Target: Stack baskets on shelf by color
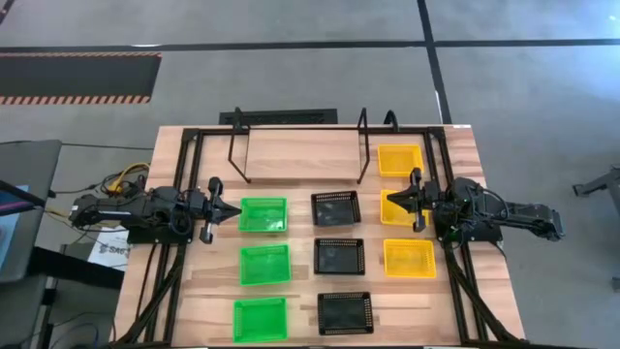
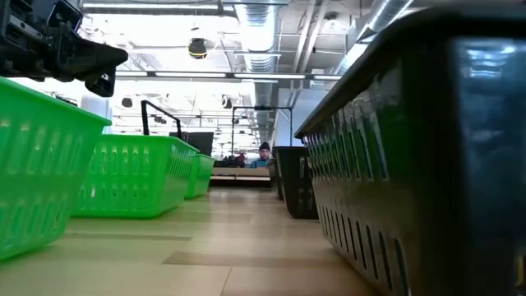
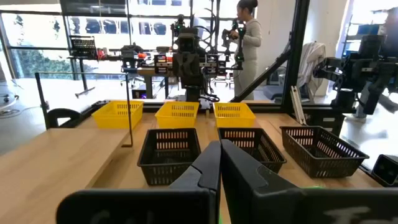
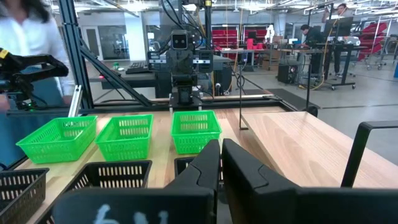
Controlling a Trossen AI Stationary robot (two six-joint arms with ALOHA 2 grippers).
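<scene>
Nine baskets sit in three columns on the table in the high view: green, black and yellow. One yellow basket stands beside the right end of the shelf, a light plank with black wire frames at the far edge. My left gripper is shut and hovers at the left rim of the far green basket; the low view shows it above the green baskets. My right gripper is slightly open over the middle yellow basket. The left wrist view shows shut fingers.
A black frame runs around the tabletop, with cables at the left edge. Bare wood lies between the basket columns and left of the shelf. People stand in the room beyond the table.
</scene>
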